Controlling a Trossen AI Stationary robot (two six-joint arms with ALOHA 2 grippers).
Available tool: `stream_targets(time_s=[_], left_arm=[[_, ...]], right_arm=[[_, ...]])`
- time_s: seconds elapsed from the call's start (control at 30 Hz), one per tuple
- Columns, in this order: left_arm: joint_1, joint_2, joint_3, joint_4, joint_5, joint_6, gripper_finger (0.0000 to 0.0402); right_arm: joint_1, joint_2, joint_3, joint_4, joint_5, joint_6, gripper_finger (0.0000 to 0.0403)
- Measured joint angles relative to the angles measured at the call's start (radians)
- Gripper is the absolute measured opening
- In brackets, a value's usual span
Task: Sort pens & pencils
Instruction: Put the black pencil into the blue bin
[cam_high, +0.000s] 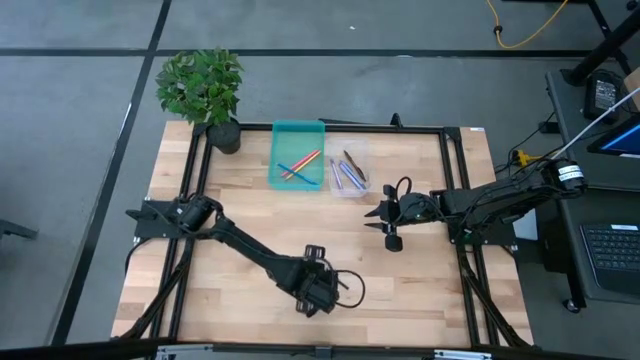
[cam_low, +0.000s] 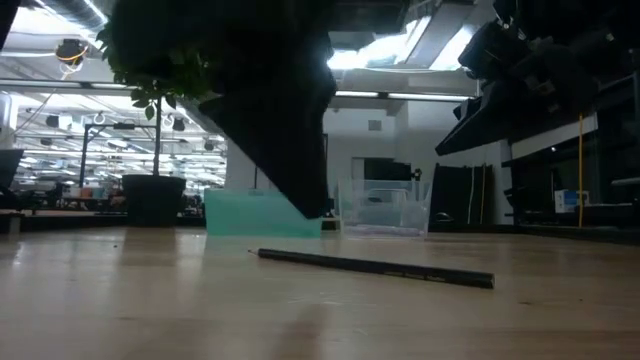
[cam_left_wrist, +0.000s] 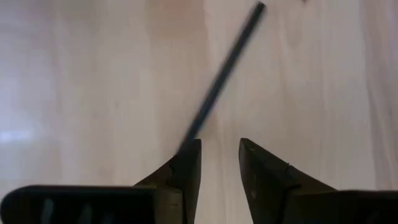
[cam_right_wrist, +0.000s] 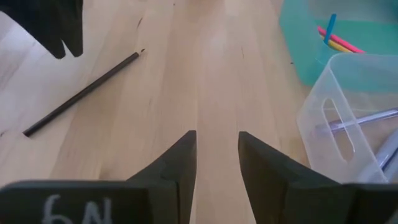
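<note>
A dark pencil (cam_low: 375, 267) lies flat on the wooden table near its front middle, also seen in the left wrist view (cam_left_wrist: 224, 68) and the right wrist view (cam_right_wrist: 81, 93). My left gripper (cam_left_wrist: 219, 149) hangs open just above the pencil's near end, pointing steeply down and clear of it (cam_low: 310, 205). My right gripper (cam_right_wrist: 217, 140) stands open over the table's right middle (cam_high: 385, 228), with nothing between its fingers. Yellow, pink and blue sticks lie in the teal tray (cam_high: 298, 155). Purple and dark ones lie in the clear tray (cam_high: 348, 170).
A potted plant (cam_high: 205, 95) stands at the far left corner. The two trays sit side by side at the far middle, with the clear tray (cam_right_wrist: 329, 112) close to my right gripper. Bare wood stretches between the trays and the pencil.
</note>
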Motion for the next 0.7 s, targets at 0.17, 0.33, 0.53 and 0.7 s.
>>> stream_targets(time_s=[0.17,0.33,0.53,0.7], left_arm=[[0.039,0.000,0.000,-0.012,0.072,0.101,0.0102],[0.067,0.000,0.000,-0.013,0.080,0.212,0.0102],[0.100,0.000,0.000,-0.022,0.124,0.333,0.0102],[0.128,0.000,-0.019,-0.008,0.186,0.380,0.0097]], right_arm=[[0.000,0.000,0.000,-0.015,0.000,0.001,0.0119],[0.000,0.000,0.000,-0.055,-0.001,0.017,0.0119],[0.000,0.000,0.001,-0.103,-0.001,0.077,0.0119],[0.001,0.000,0.001,-0.112,-0.034,0.114,0.0120]])
